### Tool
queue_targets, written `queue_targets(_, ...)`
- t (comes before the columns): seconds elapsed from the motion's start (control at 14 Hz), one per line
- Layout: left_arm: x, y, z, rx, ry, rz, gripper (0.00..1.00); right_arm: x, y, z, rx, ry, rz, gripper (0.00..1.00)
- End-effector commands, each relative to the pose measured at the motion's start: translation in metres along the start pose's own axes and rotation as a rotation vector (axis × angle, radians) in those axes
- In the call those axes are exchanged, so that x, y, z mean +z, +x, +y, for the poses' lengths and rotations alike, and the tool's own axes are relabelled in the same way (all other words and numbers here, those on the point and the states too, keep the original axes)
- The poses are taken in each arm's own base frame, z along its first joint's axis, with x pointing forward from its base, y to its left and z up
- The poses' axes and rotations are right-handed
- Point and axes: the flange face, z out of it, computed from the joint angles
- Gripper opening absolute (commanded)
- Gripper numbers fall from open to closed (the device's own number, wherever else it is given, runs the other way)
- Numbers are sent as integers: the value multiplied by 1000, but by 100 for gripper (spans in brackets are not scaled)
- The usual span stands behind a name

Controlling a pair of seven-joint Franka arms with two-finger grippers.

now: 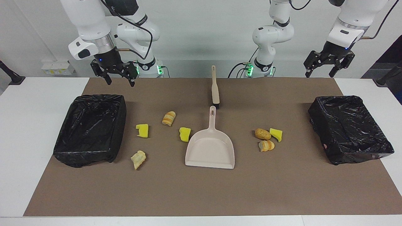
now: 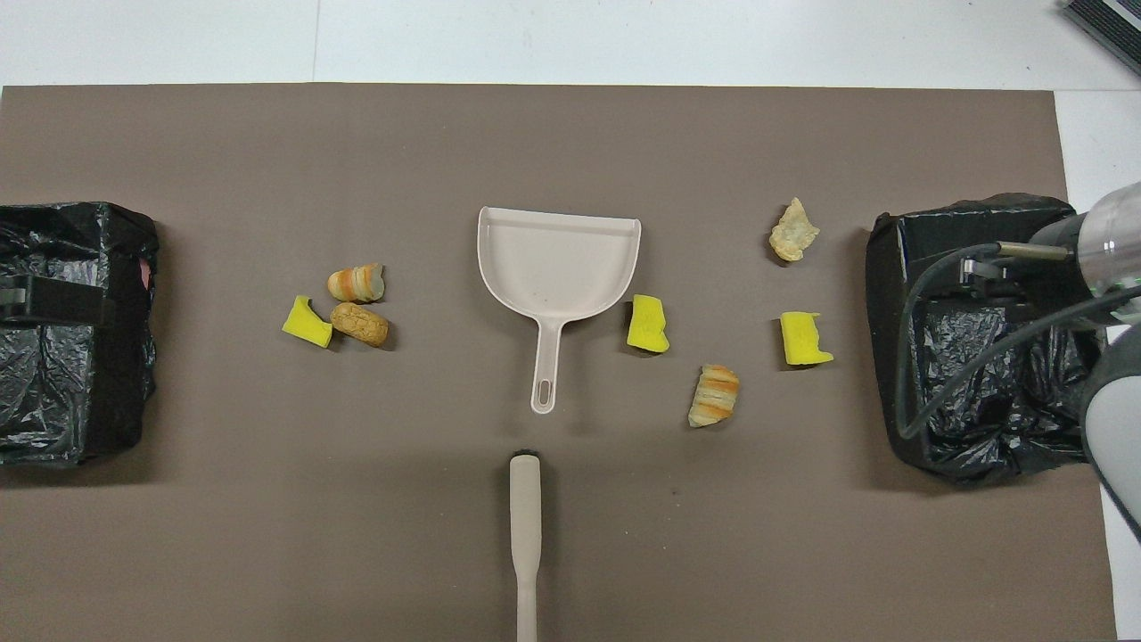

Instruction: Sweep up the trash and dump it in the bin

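**dustbunny42:** Trash (image 1: pixel 169 118) sits in two loose groups on the brown mat (image 1: pixel 201 194), mid-frame in the facing view. Four scraps lie between the dustpan (image 1: pixel 210 150) and the bin at frame left (image 1: pixel 91 133), and three are bunched between the dustpan and the bin at frame right (image 1: pixel 350 128). Both grippers hang way above it all: right gripper (image 1: pixel 118 77) at upper left over the mat's top edge, left gripper (image 1: pixel 323 69) at upper right, each with fingers spread and holding nothing.

**panhandler:** Any room to move?

**dustbunny42:** Plenty. The whole lower strip of the mat is bare, and there's a wide gap around each cluster. One yellow wedge (image 1: pixel 185 134) is just beside the dustpan's rim. The brush (image 1: pixel 215 86) lies top centre, head nearly at the dustpan's handle tip.

**panhandler:** Materials?

**dustbunny42:** Spongy yellow wedges, striped and brown bread-like lumps, one pale crumpled scrap (image 1: pixel 138 159). The dustpan's smooth beige plastic, and both bins wear crinkly black liners.
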Motion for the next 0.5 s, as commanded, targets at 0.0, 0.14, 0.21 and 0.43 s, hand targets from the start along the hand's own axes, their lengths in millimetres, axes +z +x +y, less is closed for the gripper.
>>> queue_targets(0.0,-1,-5,2,10,12,-18,100,-4,-1,-5,-31,-29,2,100)
queue_targets(0.14,-1,-5,1,8,12,-14,100,-2,-1,-4,-30,-26,-2,100)
queue_targets(0.21,-1,-5,1,8,12,-12,100,-2,-1,-5,-31,-27,-3,100)
queue_targets(0.43,0,-6,3,11,8,-15,100,-2,-1,-6,-29,-15,0,100)
